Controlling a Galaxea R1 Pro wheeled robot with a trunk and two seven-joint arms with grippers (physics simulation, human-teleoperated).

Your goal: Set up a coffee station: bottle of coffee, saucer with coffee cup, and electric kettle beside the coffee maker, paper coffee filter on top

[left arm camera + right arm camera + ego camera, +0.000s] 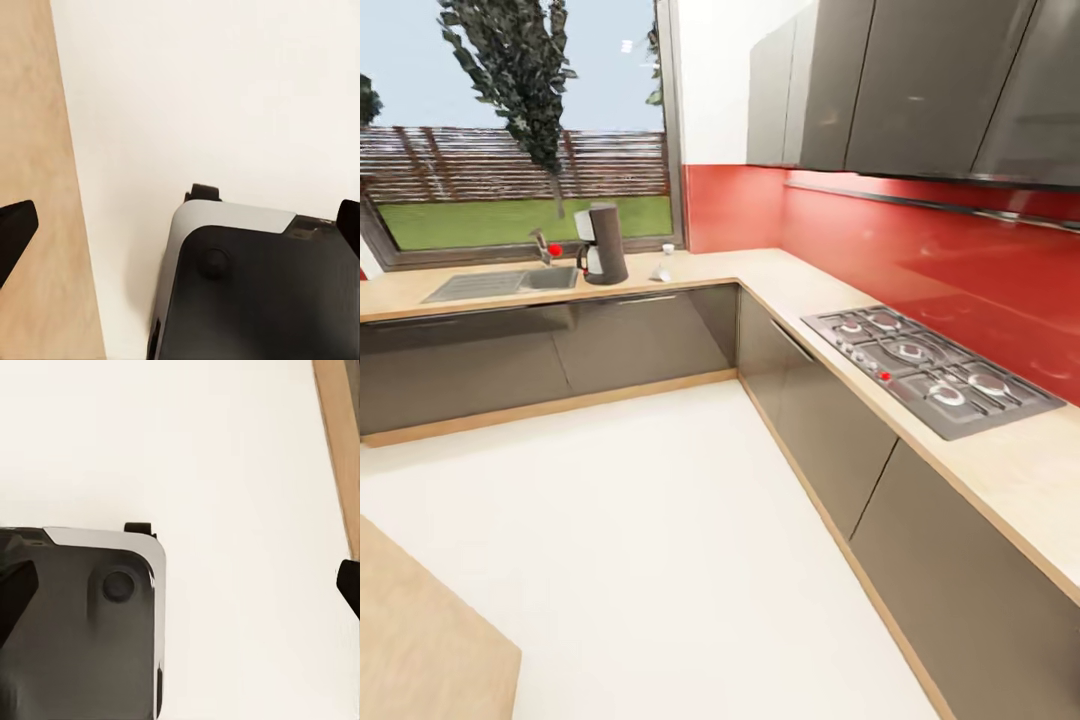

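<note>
The coffee maker [603, 243], tall and dark grey with white front parts, stands on the kitchen countertop [760, 268] under the window, just right of the inset grey sink [505, 284]. A small white item [663, 262] sits to its right, too small to identify. The bottle of coffee and the electric kettle are out of view. My left gripper [180, 229] hangs open over the white floor and my own dark base [255, 292], empty. My right gripper [180, 585] is likewise open and empty above the floor.
The counter runs in an L, with a gas hob [925, 365] on the right arm below a red backsplash and grey wall cabinets [900, 80]. A light wood surface [420, 640] juts in at the lower left. White floor [660, 520] lies between.
</note>
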